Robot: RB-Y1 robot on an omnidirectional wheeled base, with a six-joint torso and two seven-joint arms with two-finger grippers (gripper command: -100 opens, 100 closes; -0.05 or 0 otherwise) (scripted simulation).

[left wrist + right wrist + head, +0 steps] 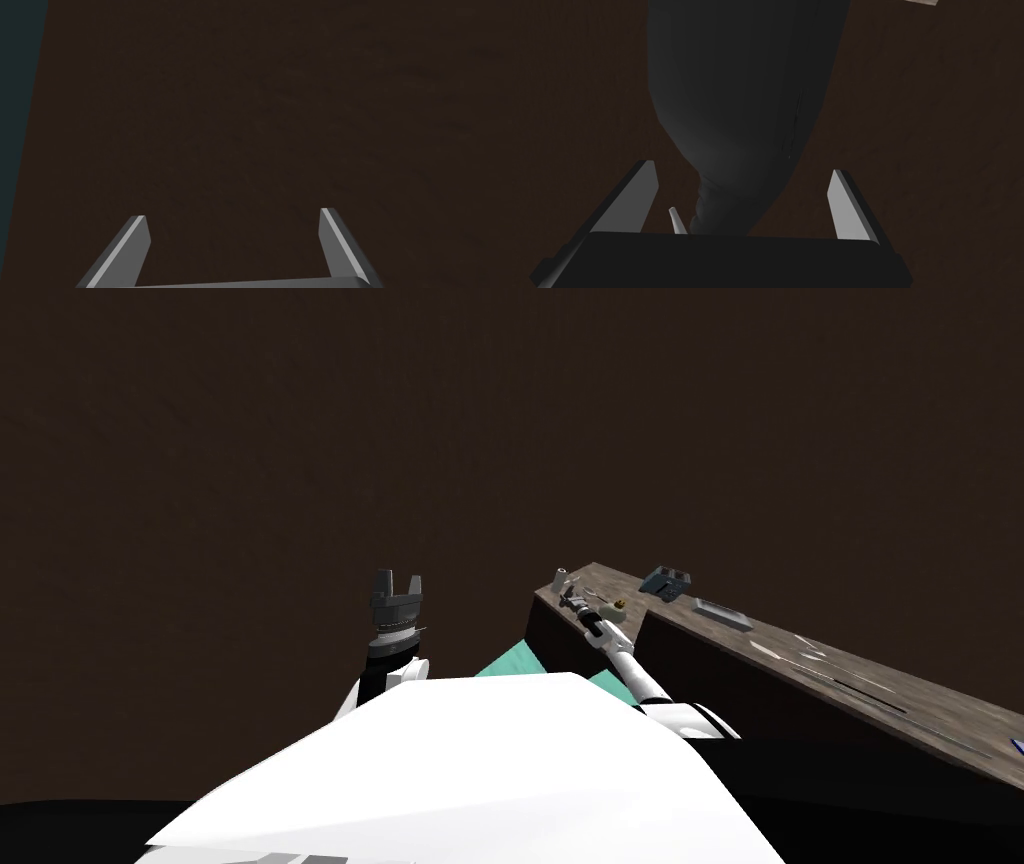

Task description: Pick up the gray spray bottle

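Right gripper (742, 166): my fingers (846, 205) are spread, one on each side of the bottle (737, 100), with a gap on both sides and neither blade touching it.

Bottle: dark grey. Its narrow ribbed neck points into my gripper's body and its wide body reaches out past my fingertips. A small white pointed tip (674, 220) sits just beside the neck, close to one blade.

Place: in the head view my right gripper (572, 596) is at the near left end of the counter (850, 678), so the bottle is there too.

Counter: grey-brown wood-grain top running off to the far right. A cream lump (613, 612) lies just right of my gripper. Farther along are a dark grey block (667, 580) and a flat grey tray (722, 613), set apart from each other.

Floor: a teal patch (510, 663) shows near the counter's left end.

Left gripper (232, 213): fingers spread and holding nothing. In the head view it is raised well left of the counter (398, 580), before a flat dark brown surface.
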